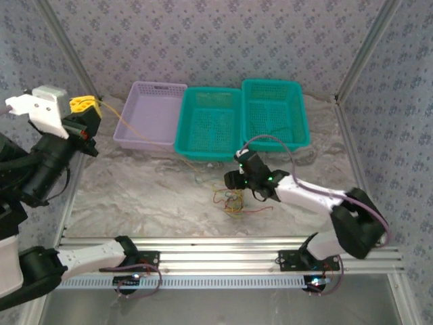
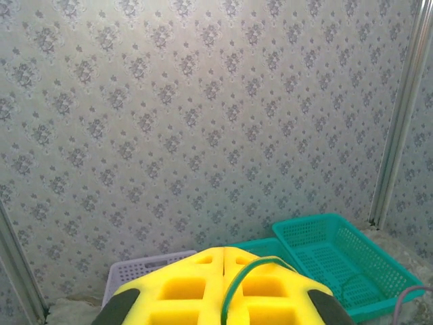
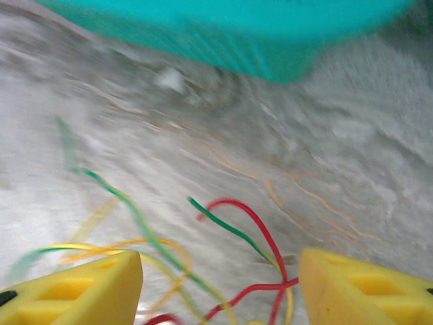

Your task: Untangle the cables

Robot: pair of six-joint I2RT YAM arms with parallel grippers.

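The cables lie in a loose tangle of red, yellow, orange and green wires on the table's middle. My left gripper is raised at the far left. Its yellow fingers are shut on a green cable. A thin wire runs from it down toward the tangle. My right gripper hangs just over the tangle, open. In the right wrist view a red wire and a green wire lie between its spread fingertips, touched by neither.
Three baskets stand in a row at the back: a lavender one, a teal one and a second teal one. Metal frame posts and patterned walls close in the sides.
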